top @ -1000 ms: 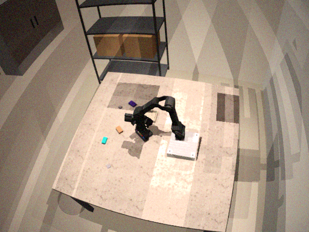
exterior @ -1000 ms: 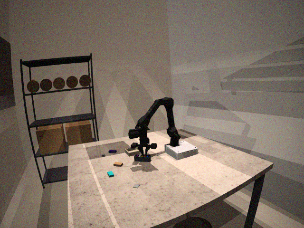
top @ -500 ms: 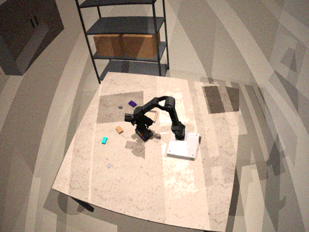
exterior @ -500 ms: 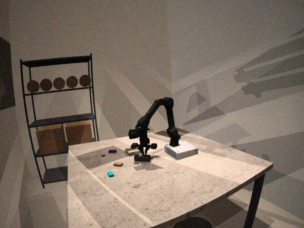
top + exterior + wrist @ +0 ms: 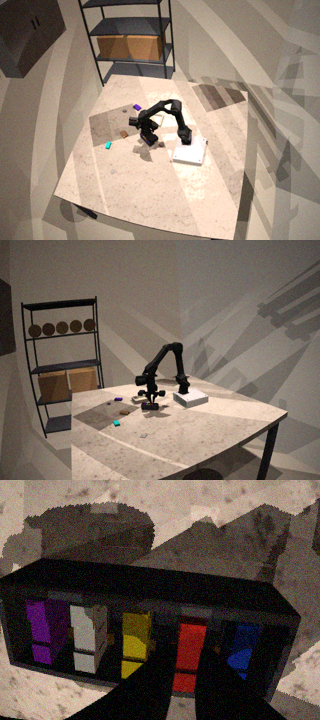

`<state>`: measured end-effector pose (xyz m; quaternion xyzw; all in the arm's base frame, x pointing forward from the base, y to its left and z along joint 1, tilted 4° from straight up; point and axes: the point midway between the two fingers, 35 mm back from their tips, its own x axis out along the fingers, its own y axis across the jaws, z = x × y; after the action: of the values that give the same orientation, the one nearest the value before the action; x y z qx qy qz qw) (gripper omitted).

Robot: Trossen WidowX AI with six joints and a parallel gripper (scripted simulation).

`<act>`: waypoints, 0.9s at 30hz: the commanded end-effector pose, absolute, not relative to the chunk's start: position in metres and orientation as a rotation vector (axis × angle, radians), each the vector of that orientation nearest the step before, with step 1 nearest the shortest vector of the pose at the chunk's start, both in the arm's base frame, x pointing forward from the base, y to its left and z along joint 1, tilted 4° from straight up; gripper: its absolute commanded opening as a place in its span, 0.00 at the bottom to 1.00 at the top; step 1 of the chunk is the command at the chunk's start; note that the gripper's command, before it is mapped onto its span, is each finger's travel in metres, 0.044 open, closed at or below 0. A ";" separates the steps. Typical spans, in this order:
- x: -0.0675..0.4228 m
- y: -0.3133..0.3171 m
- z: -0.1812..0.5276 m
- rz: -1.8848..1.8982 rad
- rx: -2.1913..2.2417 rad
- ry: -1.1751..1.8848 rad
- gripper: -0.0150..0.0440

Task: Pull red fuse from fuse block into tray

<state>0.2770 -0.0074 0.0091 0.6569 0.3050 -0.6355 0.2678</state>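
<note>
The black fuse block [image 5: 146,142] [image 5: 149,407] [image 5: 154,583] sits on the table left of the arm's base. In the wrist view it holds a purple fuse [image 5: 42,630], a white fuse [image 5: 84,635], a yellow fuse [image 5: 135,640], the red fuse [image 5: 191,642] and a blue fuse [image 5: 242,650] in a row. My gripper [image 5: 146,134] [image 5: 152,401] [image 5: 187,656] reaches down into the block, and its two dark fingers are shut on the red fuse, which sits in its slot. The cream tray [image 5: 161,119] [image 5: 137,399] lies just behind the block.
A purple block [image 5: 136,106] [image 5: 118,398], a brown block [image 5: 123,133] [image 5: 124,412], a cyan block [image 5: 108,144] [image 5: 116,423] and a small grey tile [image 5: 112,171] [image 5: 143,436] lie to the left. The arm's white base plate [image 5: 189,155] [image 5: 192,398] is at the right. A shelf rack [image 5: 165,51] stands behind the table.
</note>
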 end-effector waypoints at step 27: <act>0.278 -0.009 0.024 -1.716 1.771 0.820 0.25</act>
<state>0.2773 -0.0082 0.0223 0.6571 0.3042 -0.6360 0.2668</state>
